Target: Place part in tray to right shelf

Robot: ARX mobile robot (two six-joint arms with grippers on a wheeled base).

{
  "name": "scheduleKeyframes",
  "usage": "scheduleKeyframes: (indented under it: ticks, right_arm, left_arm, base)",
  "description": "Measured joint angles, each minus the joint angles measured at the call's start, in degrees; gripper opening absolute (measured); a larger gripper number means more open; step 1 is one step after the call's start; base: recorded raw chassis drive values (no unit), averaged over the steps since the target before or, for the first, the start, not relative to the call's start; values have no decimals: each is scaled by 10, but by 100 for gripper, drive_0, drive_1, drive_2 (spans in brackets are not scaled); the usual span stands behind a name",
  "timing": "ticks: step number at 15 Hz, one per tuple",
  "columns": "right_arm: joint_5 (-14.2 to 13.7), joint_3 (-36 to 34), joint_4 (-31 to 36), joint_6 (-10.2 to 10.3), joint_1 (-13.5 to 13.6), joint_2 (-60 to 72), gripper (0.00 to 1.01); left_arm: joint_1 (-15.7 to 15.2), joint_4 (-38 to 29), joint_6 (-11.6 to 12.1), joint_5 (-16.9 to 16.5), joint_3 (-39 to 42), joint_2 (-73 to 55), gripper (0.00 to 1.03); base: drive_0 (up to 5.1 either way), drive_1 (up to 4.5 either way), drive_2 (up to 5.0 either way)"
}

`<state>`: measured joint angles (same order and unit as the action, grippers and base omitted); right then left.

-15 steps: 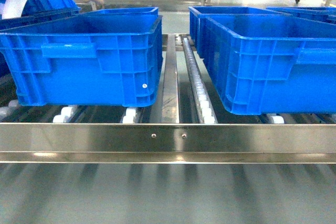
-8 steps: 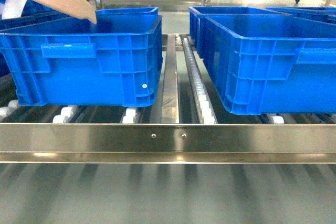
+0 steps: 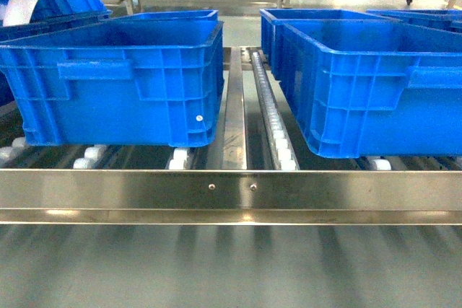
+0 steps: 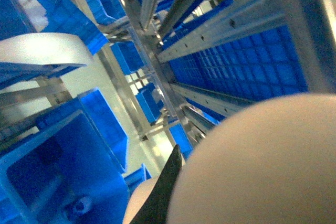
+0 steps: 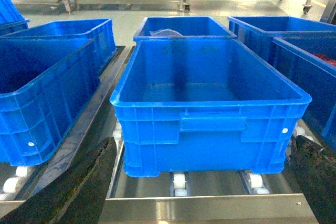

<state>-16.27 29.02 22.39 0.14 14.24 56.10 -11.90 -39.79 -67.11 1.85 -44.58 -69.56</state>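
1. Stainless right shelf [image 3: 231, 191] carries blue crates [image 3: 119, 81] on white rollers [image 3: 278, 138].
2. Beige tray [image 4: 262, 166] fills the left wrist view; the part isn't visible.
3. Right tool [image 5: 202, 182] fingers spread apart; left tool state: cannot tell.
4. Judged early: next needs locating the part.

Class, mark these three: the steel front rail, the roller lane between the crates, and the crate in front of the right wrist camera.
front rail [image 3: 231, 189], head view, flat face by the screws
roller lane [image 3: 273, 117], head view, mid-row roller
crate [image 5: 210, 132], right wrist view, front wall
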Motion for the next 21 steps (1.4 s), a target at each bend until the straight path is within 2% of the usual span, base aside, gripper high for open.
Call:
scheduleKeyframes:
  ticks: [1,2,3,4,6,7,8,10,11,12,13,14,21]
  right_arm:
    - [0,0,0,0,0,0,98]
    - [17,-11,43,0,-5,-1,92]
    - [45,-47,77,0,-21,-31,77]
    - [54,-85,82,0,-36,-59,64]
    - [71,-128,84,0,-56,-84,44]
    - [85,-149,86,0,-65,-104,31]
    - [92,-165,87,0,-72,-124,20]
    - [103,-191,81,-1,-87,-155,2]
    - [109,-202,76,0,-92,-171,2]
    - [140,-213,67,0,-111,-185,2]
    - [158,-222,62,0,-140,-202,2]
    - [156,-228,57,0,-147,-216,2]
    - [163,-264,-12,0,-143,-323,2]
  left_arm:
    - [-4,-25,0,-54,86,82,13]
    - [-3,61,31,-104,126,167,13]
    - [8,177,184,-129,133,233,13]
    - [20,222,333,-119,168,268,13]
    - [37,216,523,-101,235,292,13]
    - [46,212,594,-90,266,300,13]
    - [54,204,625,-83,287,322,13]
    - [67,191,650,-71,310,356,13]
    - [96,192,659,-32,325,370,13]
    - [117,195,660,-20,341,381,13]
    - [122,199,661,-26,357,393,13]
    - [121,202,661,-21,365,402,13]
    - [118,239,661,-18,413,492,13]
  base:
    - [0,0,0]
    - [0,0,0]
    - [0,0,0]
    - [0,0,0]
    - [0,0,0]
    - [0,0,0]
    - [0,0,0]
    - [0,0,0]
    - [0,0,0]
    - [0,0,0]
    - [0,0,0]
    - [0,0,0]
    - [0,0,0]
